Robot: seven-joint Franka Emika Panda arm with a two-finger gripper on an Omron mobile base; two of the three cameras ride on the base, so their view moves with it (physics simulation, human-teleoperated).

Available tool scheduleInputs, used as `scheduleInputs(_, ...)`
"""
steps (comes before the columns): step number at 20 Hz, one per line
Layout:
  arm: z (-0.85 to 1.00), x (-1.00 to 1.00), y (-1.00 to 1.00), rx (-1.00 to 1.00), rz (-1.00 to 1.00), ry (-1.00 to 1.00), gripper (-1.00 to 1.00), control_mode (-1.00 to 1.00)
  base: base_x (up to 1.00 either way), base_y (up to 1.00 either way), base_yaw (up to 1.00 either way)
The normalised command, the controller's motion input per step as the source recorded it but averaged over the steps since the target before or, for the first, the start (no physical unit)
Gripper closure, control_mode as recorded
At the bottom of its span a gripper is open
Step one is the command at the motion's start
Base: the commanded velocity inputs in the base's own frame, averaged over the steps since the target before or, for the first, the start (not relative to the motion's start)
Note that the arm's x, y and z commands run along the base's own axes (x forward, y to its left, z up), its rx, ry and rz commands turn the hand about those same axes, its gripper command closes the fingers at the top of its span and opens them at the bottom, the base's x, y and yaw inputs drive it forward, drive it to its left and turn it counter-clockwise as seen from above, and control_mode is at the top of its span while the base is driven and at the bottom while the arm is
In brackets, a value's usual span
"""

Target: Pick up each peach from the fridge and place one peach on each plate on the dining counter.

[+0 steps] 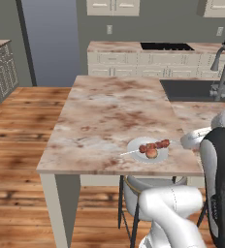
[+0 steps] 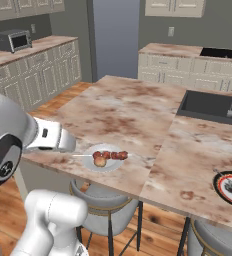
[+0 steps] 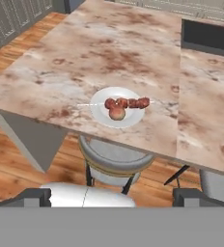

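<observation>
One peach lies on the pale plate near the front edge of the dining counter, touching a skewer of red meat chunks. The same peach and pale plate appear in both base views. A dark plate with a red-and-white rim sits at the counter's right end. My gripper hangs above and in front of the counter edge, open, with its fingertips wide apart and nothing between them. The fridge is out of view.
A dark sink with a tall steel tap is set in the counter's far right. Grey stools stand under the front edge. A back counter with a black cooktop lies behind. Wood floor opens to the left.
</observation>
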Motion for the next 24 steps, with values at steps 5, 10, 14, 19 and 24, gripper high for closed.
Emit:
scheduleInputs(5,0.28,-0.41,0.01,0.05,0.0,-0.01,-1.0,-1.0,0.0,0.0,0.0)
scheduleInputs(10,0.11,-0.32,0.08,0.02,0.0,-0.02,-1.0,1.0,-0.33,0.29,0.0)
scheduleInputs(14,0.0,0.0,0.0,0.0,0.0,0.0,-1.0,1.0,-0.94,0.92,-0.01)
scheduleInputs(19,0.0,0.0,0.0,0.0,0.0,0.0,-1.0,1.0,-0.08,1.0,0.0)
scheduleInputs(24,0.0,0.0,0.0,0.0,0.0,0.0,-1.0,1.0,0.74,1.0,-0.03)
